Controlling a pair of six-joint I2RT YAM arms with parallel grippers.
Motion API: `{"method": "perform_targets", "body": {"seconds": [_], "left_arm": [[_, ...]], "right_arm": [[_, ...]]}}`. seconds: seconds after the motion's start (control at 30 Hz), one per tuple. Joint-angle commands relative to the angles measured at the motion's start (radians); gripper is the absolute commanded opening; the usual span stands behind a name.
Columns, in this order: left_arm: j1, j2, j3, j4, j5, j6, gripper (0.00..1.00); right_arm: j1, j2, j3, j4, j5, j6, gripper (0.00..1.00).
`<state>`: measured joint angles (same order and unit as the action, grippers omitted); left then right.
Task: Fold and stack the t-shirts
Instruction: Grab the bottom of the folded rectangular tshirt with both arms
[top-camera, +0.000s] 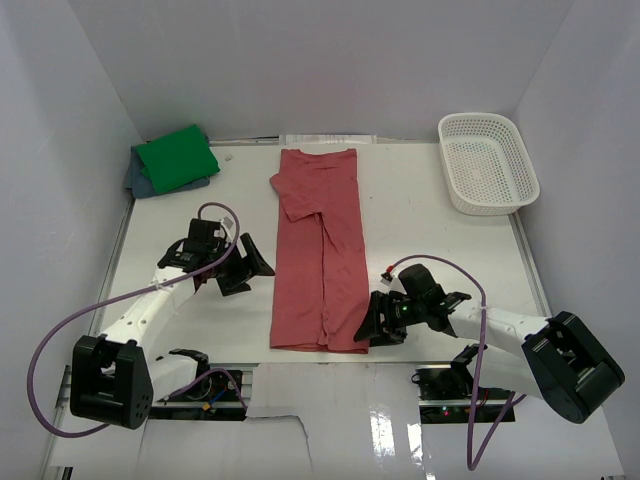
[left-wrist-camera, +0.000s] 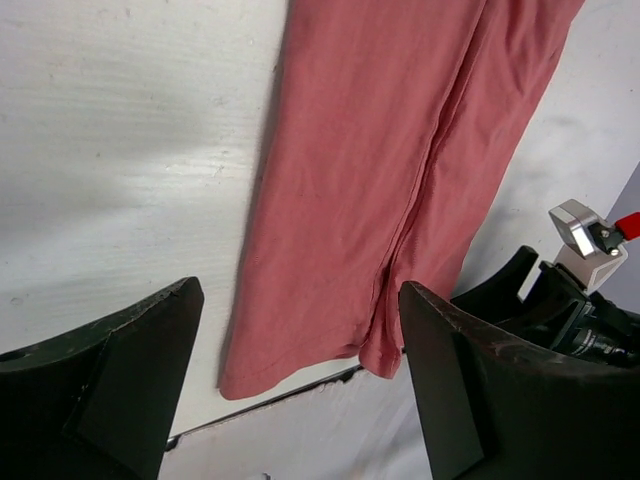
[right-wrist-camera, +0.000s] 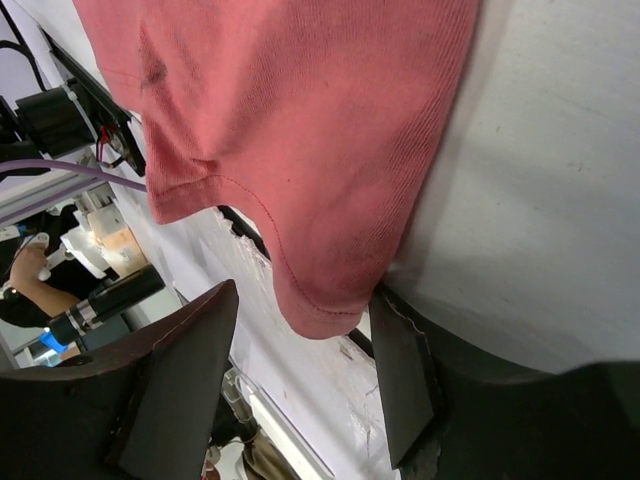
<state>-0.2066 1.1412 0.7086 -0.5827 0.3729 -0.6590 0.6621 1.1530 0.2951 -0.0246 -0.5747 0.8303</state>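
A dusty brick-red t-shirt (top-camera: 320, 250) lies folded into a long narrow strip down the middle of the table, one sleeve turned over near the collar. My left gripper (top-camera: 248, 268) hangs open just left of the strip, its jaws (left-wrist-camera: 300, 400) wide apart above the bare table. My right gripper (top-camera: 372, 325) is open at the shirt's near right corner. That hem corner (right-wrist-camera: 320, 290) sits between its fingers (right-wrist-camera: 300, 390), beside the right finger. A bright green t-shirt (top-camera: 175, 160) rests folded on a blue-grey one (top-camera: 137, 180) at the back left.
A white lattice basket (top-camera: 487, 160) stands at the back right corner. The table's near edge (top-camera: 300, 358) runs just below the red shirt's hem. White walls close in the table on three sides. Purple cables loop from both arms.
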Motion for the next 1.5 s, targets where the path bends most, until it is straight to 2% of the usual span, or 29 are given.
{"method": "perform_targets", "body": {"seconds": [0.0, 0.17, 0.2, 0.27, 0.3, 0.37, 0.4, 0.43, 0.77, 0.9, 1.1, 1.3, 1.47], "left_arm": [[-0.001, -0.024, -0.037, 0.021, 0.04, -0.022, 0.9], [-0.001, -0.021, -0.07, 0.023, 0.046, -0.019, 0.9], [-0.001, -0.021, -0.077, 0.021, 0.044, -0.021, 0.9], [-0.001, -0.024, -0.09, 0.03, 0.058, -0.027, 0.9], [-0.001, -0.026, -0.107, 0.04, 0.066, -0.033, 0.9], [-0.001, -0.026, -0.113, 0.046, 0.092, -0.045, 0.9], [-0.001, -0.027, -0.119, 0.047, 0.101, -0.051, 0.9], [-0.001, -0.029, -0.13, 0.053, 0.119, -0.059, 0.9], [-0.057, -0.098, -0.241, 0.099, 0.162, -0.146, 0.9], [-0.14, -0.13, -0.276, 0.099, 0.15, -0.206, 0.89], [-0.264, -0.169, -0.32, 0.07, 0.064, -0.303, 0.87], [-0.281, -0.158, -0.376, 0.067, -0.029, -0.336, 0.85], [-0.28, -0.144, -0.402, 0.104, -0.063, -0.352, 0.79]], "right_arm": [[0.011, 0.027, -0.013, -0.064, 0.07, -0.025, 0.62], [0.025, 0.065, 0.015, -0.098, 0.093, -0.049, 0.59], [0.03, 0.077, 0.019, -0.107, 0.096, -0.053, 0.5], [0.037, 0.083, 0.029, -0.118, 0.119, -0.056, 0.45], [0.039, 0.086, 0.03, -0.123, 0.121, -0.057, 0.33], [0.042, 0.085, 0.039, -0.133, 0.136, -0.057, 0.26], [0.044, 0.086, 0.045, -0.144, 0.141, -0.059, 0.12], [0.044, 0.083, 0.056, -0.165, 0.151, -0.065, 0.08], [0.044, 0.054, 0.137, -0.296, 0.208, -0.112, 0.08], [0.044, 0.066, 0.157, -0.314, 0.213, -0.118, 0.08], [0.044, 0.071, 0.171, -0.325, 0.219, -0.125, 0.08], [0.044, 0.06, 0.174, -0.33, 0.219, -0.122, 0.08], [0.044, 0.05, 0.173, -0.331, 0.219, -0.119, 0.09]]}}
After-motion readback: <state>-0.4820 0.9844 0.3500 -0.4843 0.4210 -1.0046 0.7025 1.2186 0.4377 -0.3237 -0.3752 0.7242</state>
